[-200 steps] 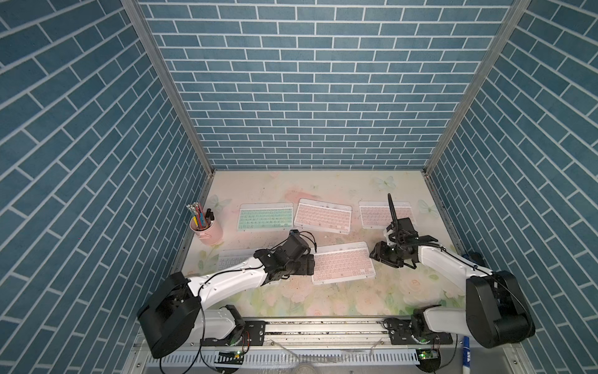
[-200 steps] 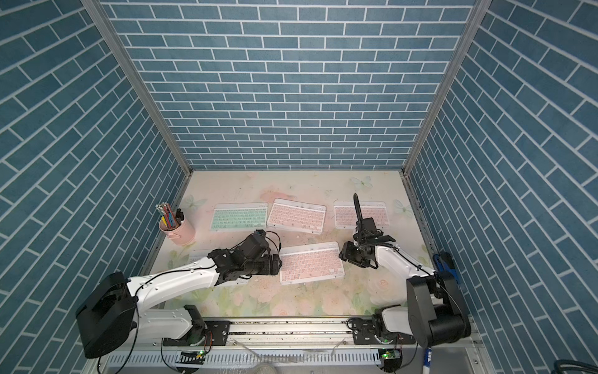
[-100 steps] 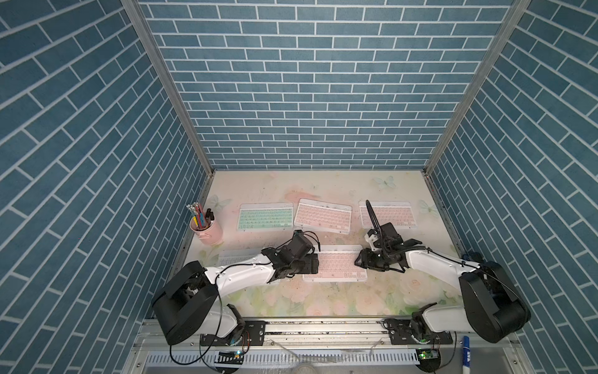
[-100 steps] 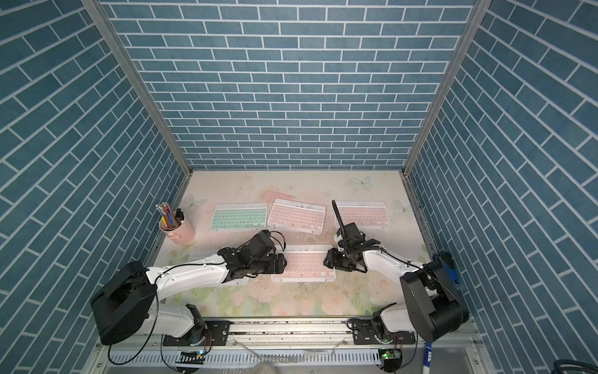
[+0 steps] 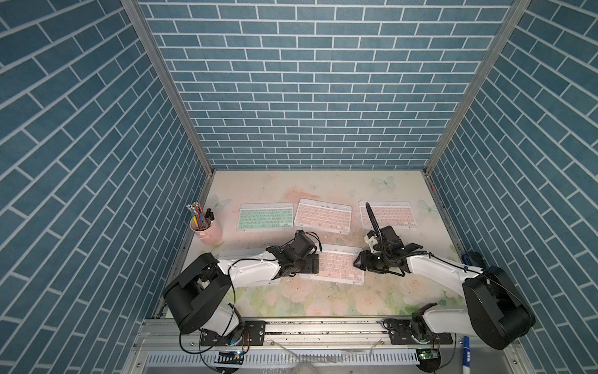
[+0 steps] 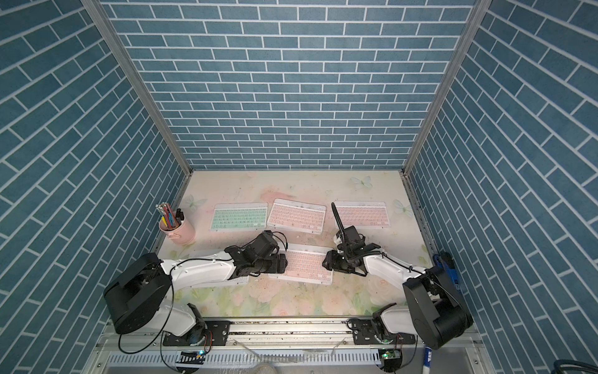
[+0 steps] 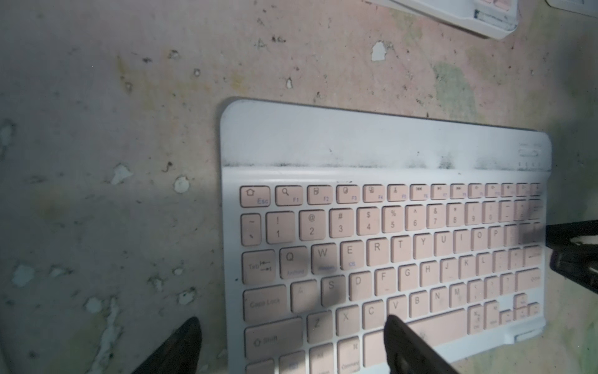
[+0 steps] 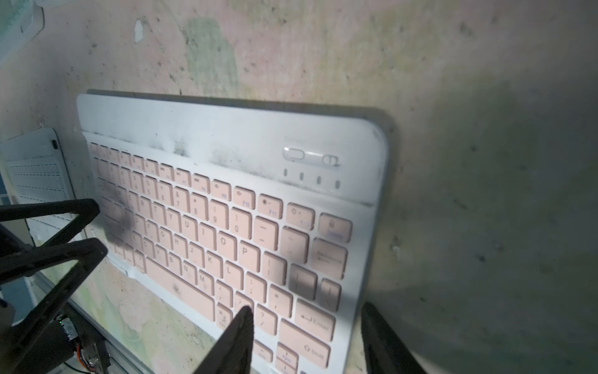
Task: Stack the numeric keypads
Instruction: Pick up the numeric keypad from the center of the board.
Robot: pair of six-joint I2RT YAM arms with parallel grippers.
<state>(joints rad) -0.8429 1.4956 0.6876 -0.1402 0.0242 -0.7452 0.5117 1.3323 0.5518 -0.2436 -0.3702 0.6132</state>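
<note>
- Left wrist view: the left end effector (image 7: 291, 319) has its jaws wide apart. One finger (image 7: 407, 343) is over the lower key rows of the near pink keypad (image 7: 388, 246) and the other is over the bare surface (image 7: 97, 162). The pair therefore straddles the keypad's short edge rather than pinching it.
- Right wrist view: the right end effector (image 8: 306, 306) mirrors this at the opposite short edge. Its jaws are moderately apart, one finger above the keys and one beyond the frame, and nothing is clamped.
- In both top views the near pink keypad appears to lie flat on the surface between the two arms, near the front centre. Bracketing both ends probably serves to square up or slide a body too thin to seize from above.
- A white keypad (image 8: 35, 168) lies close by its left end, mostly hidden under the left arm. Whether the two touch cannot be told. It is the likely base of the stack, which would explain the working position.
- Side by side along the back row lie the green keypad (image 5: 264, 218), the middle pink keypad (image 5: 323, 216) and the right-hand pink keypad (image 5: 388, 215). None carries another, so the task looks early.
- The pencil cup (image 5: 208, 231) stands by the left wall, well apart from the work.
</note>
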